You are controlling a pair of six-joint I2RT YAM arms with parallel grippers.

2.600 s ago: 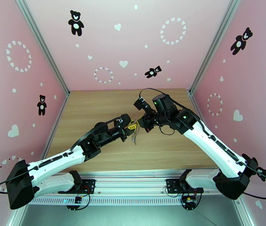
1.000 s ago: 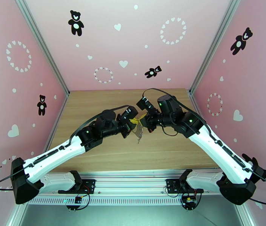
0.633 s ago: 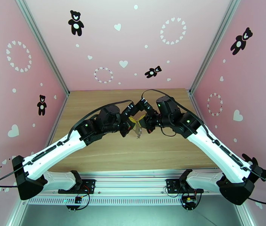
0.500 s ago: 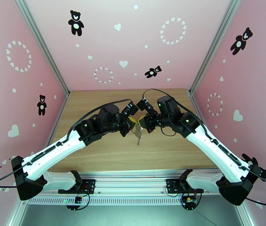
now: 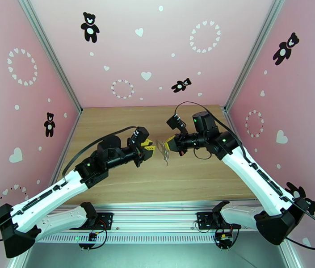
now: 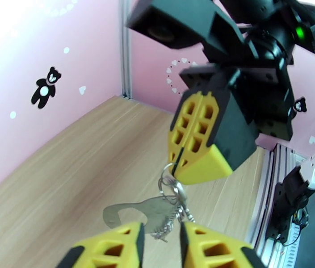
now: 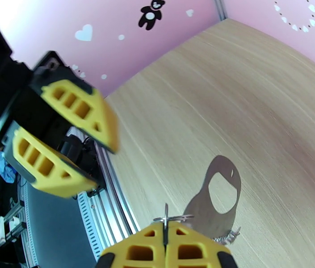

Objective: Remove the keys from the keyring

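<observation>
The keyring (image 5: pixel 162 152) hangs in the air over the middle of the table. My right gripper (image 5: pixel 167 145) is shut on its small top ring (image 6: pixel 168 169). Below that ring dangle a flat silvery loop (image 7: pixel 219 196) and a short chain cluster (image 6: pixel 175 210). The keys are too small to pick out in that cluster. My left gripper (image 5: pixel 152 149) is open and holds nothing, just left of the keyring. In the left wrist view its fingertips (image 6: pixel 122 241) frame the cluster's lower end. In the right wrist view the left gripper (image 7: pixel 103 168) stands apart from the ring.
The wooden table (image 5: pixel 126 126) is walled in pink on three sides, with metal posts (image 5: pixel 242 63) at the back corners. An aluminium rail (image 5: pixel 157 217) with both arm bases runs along the near edge.
My left gripper has opened, let go of the keyring and drawn back to the left and lower. The right gripper, still shut on the ring, has shifted slightly right.
</observation>
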